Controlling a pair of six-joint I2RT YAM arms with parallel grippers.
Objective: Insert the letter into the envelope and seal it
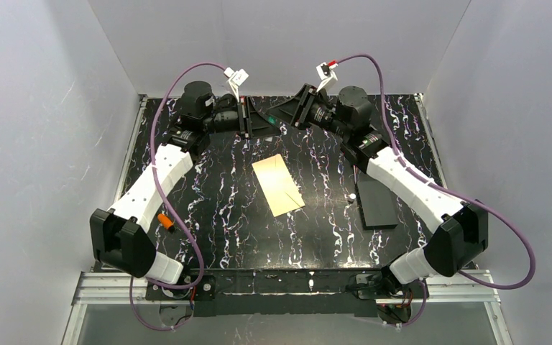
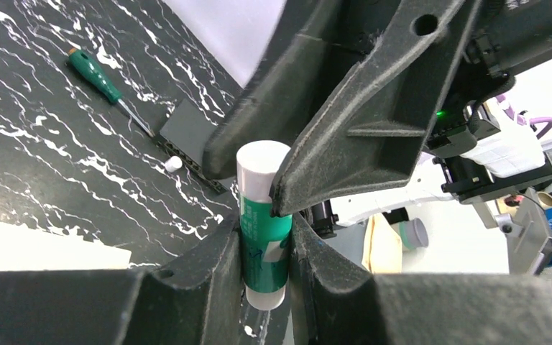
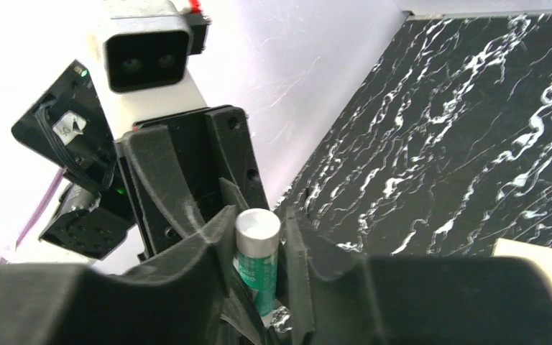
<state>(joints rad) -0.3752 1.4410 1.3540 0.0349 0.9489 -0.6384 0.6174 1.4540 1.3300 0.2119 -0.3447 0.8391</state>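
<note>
Left gripper point(image 2: 266, 230): clenching the glue stick point(image 2: 257, 172) by its body. Right gripper point(image 3: 259, 230): bracketing the white cap; pinch cannot be told. Envelope point(image 1: 278, 185): lying mid-table, at 6 o'clock from both grippers. Risk: stick dropping if a loose right grip is slipping.

A robotics lab test cell: a left arm point(image 1: 154, 180) and a right arm point(image 1: 402, 180) bolted at an aluminium rail point(image 1: 108, 287), black marbled table point(image 1: 208, 208), plain white walls point(image 1: 43, 108) left, right and far, and trailing purple cables point(image 1: 532, 262).
</note>
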